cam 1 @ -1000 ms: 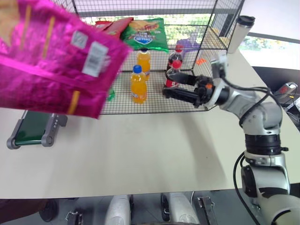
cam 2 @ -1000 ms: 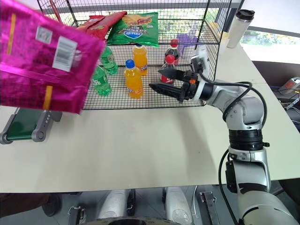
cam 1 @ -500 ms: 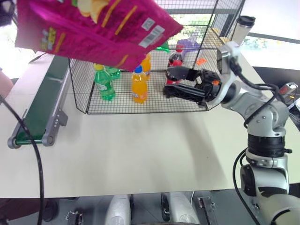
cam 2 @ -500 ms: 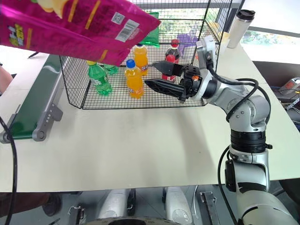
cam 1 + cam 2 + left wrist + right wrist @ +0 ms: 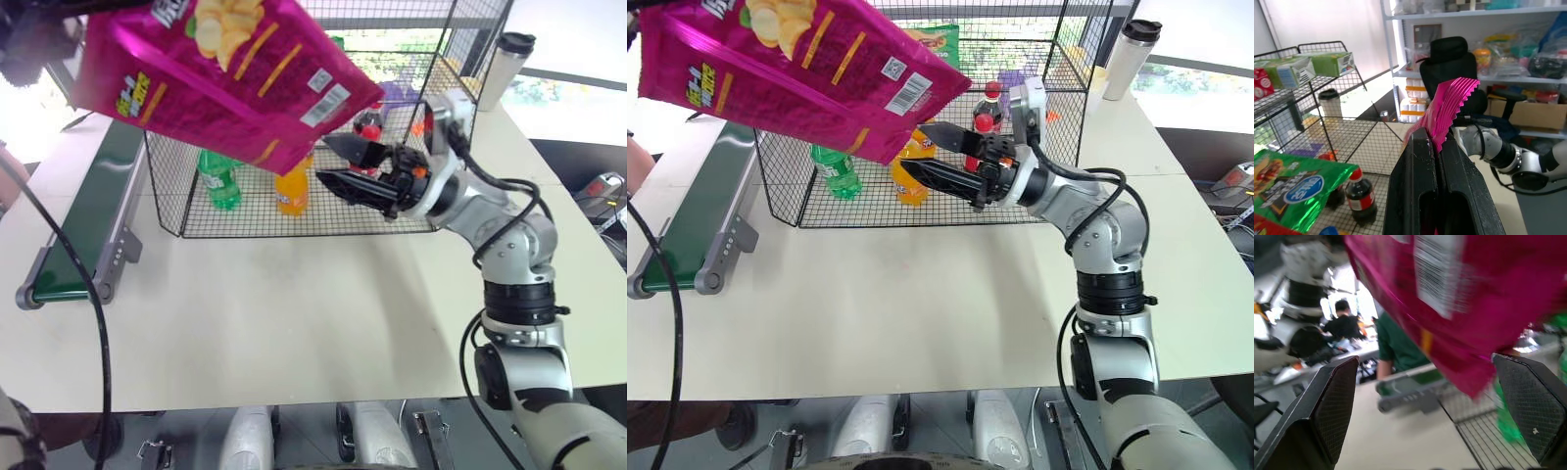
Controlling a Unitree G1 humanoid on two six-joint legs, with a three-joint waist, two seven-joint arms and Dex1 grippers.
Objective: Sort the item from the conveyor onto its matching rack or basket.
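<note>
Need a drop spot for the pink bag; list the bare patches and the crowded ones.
Free: the white table between the conveyor and right arm, in front of the rack. Crowded: the rack's lower tier, with bottles and the open right gripper.

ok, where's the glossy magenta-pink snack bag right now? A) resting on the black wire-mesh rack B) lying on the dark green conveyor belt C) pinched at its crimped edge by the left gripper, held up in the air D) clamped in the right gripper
C: the left gripper is shut on the crimped edge of the magenta-pink snack bag, which hangs above the table, while the right gripper stands open beneath it.
</note>
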